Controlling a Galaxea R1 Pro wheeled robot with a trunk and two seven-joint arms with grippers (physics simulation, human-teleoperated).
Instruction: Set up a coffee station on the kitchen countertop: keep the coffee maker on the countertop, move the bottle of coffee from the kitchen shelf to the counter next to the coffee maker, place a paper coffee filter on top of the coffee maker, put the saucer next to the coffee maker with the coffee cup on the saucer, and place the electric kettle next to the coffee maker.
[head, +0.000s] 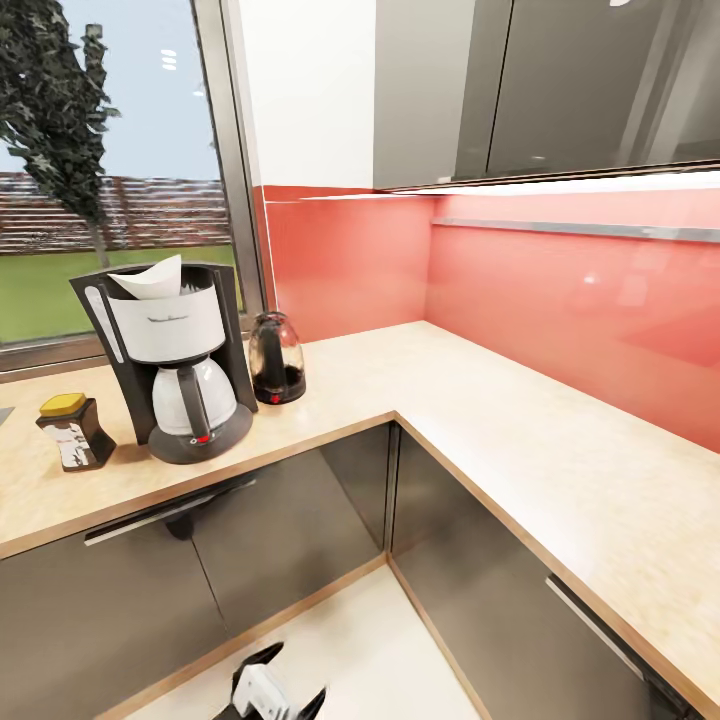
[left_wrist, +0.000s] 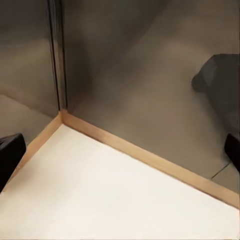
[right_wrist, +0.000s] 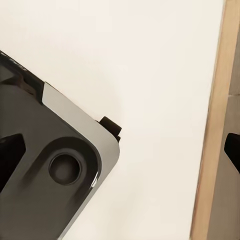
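The coffee maker (head: 170, 365) is standing upright on the L-shaped light-wood worktop (head: 560, 450), in front of a window (head: 110, 170), and everything else is best placed from it. A paper coffee filter (head: 152, 278) is sitting in its open top, its white edge poking above the rim. The pale carafe (head: 195, 398) is resting in the machine's base, just above a red switch (head: 203, 439). On the window-frame side, just beside the coffee maker, the electric kettle (head: 276, 359) is standing upright — clear glass, dark inside, on a black base. On the opposite side, near the coffee maker but not touching it, the bottle of coffee (head: 75, 432) is sitting with its yellow lid on. Past the kettle the worktop is turning a corner and running along a red backsplash (head: 560, 300) under grey wall cabinets (head: 540, 90).

Below the coffee maker, low against the grey cabinet fronts (head: 250, 560), a gripper (head: 272, 688) is showing over the pale floor (head: 370, 650); which arm it belongs to I cannot tell. In the left wrist view the left gripper's fingertips (left_wrist: 10, 155) are standing wide apart — nothing between them, only floor and a wooden plinth (left_wrist: 150, 160). The right gripper's fingertips (right_wrist: 232, 150) are likewise spread, holding nothing, above the floor beside part of the robot's grey base (right_wrist: 50, 175).
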